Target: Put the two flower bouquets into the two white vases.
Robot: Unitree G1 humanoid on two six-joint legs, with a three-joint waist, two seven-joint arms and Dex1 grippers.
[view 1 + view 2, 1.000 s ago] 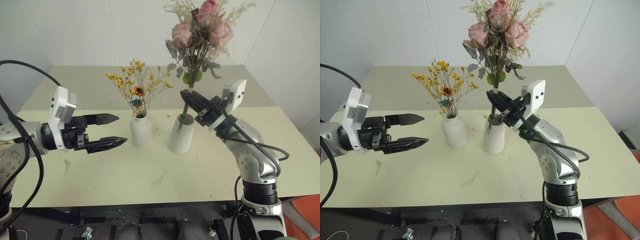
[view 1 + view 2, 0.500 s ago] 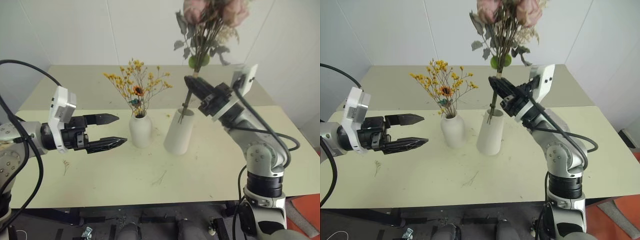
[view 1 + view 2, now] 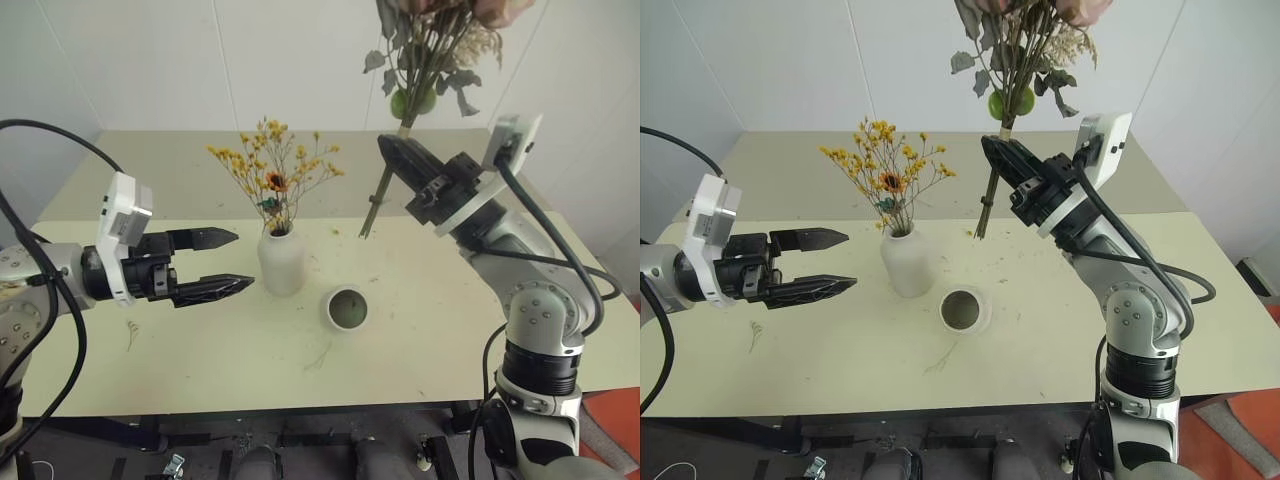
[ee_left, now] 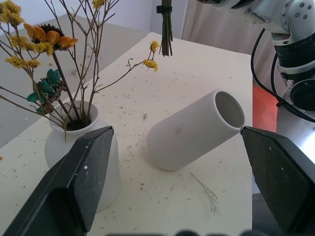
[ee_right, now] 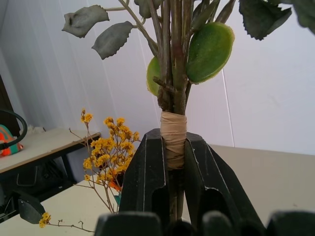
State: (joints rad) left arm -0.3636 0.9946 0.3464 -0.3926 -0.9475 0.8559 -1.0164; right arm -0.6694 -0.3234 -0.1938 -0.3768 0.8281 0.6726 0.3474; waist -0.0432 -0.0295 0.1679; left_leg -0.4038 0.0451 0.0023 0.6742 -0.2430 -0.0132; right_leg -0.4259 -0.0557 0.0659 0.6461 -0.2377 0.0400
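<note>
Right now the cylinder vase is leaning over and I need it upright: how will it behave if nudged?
The white cylinder vase leans on the edge of its base, so it will probably rock upright or tip over. It looks like smooth ceramic: likely slippery and breakable near the table edge.

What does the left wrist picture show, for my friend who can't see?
A white cylinder vase leans steeply on the speckled table. Beside it, a bottle vase stands holding yellow flowers, and stem ends hang above.

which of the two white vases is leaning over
The wide-mouthed cylinder vase: it is tilted and empty on the table, mouth facing the head camera. The narrow-necked vase beside it stands upright, holding the yellow spray.
</note>
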